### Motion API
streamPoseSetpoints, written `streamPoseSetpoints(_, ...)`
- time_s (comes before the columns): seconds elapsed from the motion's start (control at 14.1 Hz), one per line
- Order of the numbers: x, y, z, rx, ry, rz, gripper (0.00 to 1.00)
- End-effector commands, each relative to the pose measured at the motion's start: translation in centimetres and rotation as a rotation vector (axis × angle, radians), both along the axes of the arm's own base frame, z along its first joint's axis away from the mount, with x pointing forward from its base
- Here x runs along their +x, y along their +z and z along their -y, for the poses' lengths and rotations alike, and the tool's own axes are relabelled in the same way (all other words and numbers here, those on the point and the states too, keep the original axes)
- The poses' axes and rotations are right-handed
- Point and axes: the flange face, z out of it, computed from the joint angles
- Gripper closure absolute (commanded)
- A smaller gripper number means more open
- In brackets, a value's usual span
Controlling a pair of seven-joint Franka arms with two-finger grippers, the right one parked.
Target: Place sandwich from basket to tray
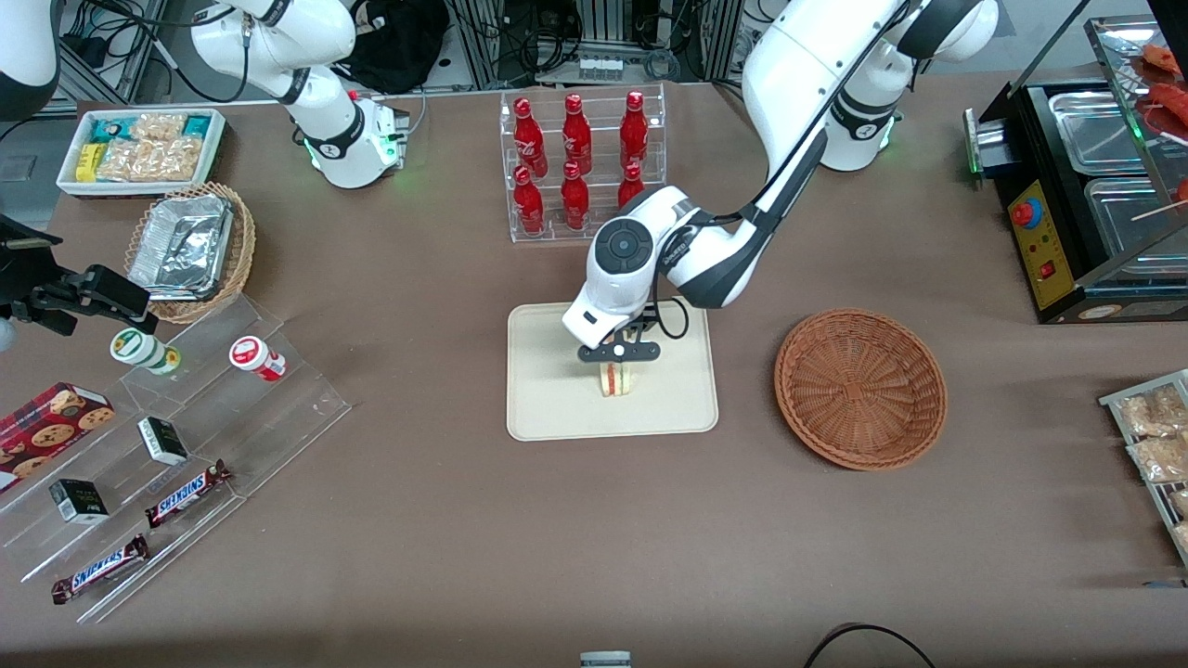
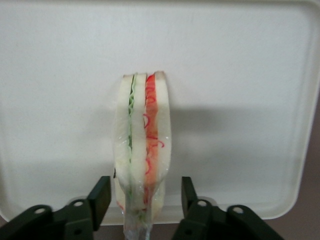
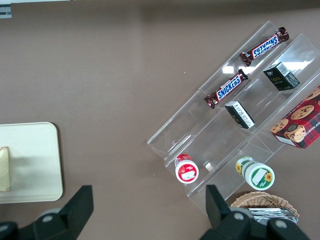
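Note:
The sandwich [image 1: 616, 379] [image 2: 142, 145] stands on edge on the cream tray [image 1: 548, 390] [image 2: 240, 75], near the tray's middle, its red and green filling stripes facing up. My left gripper [image 1: 618, 365] [image 2: 145, 187] hangs directly over it and is open: one black finger [image 2: 100, 196] stands on each side of the wedge, with a small gap to the bread on both sides. The reddish-brown woven basket [image 1: 860, 387] sits beside the tray toward the working arm's end of the table, with nothing in it. The right wrist view catches the sandwich [image 3: 4, 170] at the picture's edge.
A clear rack of red bottles [image 1: 580, 162] stands farther from the camera than the tray. A clear tiered shelf with snack bars and boxes [image 1: 167, 436], a tan wicker basket with foil containers [image 1: 190, 250] and a white snack bin [image 1: 139, 148] lie toward the parked arm's end. A black food warmer [image 1: 1086, 186] stands at the working arm's end.

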Motion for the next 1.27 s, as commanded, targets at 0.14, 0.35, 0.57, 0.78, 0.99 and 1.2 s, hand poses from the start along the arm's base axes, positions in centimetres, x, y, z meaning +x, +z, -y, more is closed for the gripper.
streamPoseSetpoints(0.14, 1.3, 12.5, -5.6, 0.083, 0.203, 0.038, 0.0)
streamPoseSetpoints(0.35, 3.9, 18.6, -12.2, 0.113, 0.35, 0.074, 0.0)
streamPoseSetpoints(0.57, 4.8, 23.4, -19.0, 0.157, 0.426, 0.058, 0.0)
streamPoseSetpoints(0.78, 4.0, 28.0, -27.4, 0.173, 0.327, -0.021, 0.0)
streamPoseSetpoints(0.99, 2.9, 31.9, -34.8, 0.167, 0.263, -0.065, 0.0)
streamPoseSetpoints(1.2, 2.3, 33.7, -40.4, 0.147, 0.163, -0.096, 0.0)
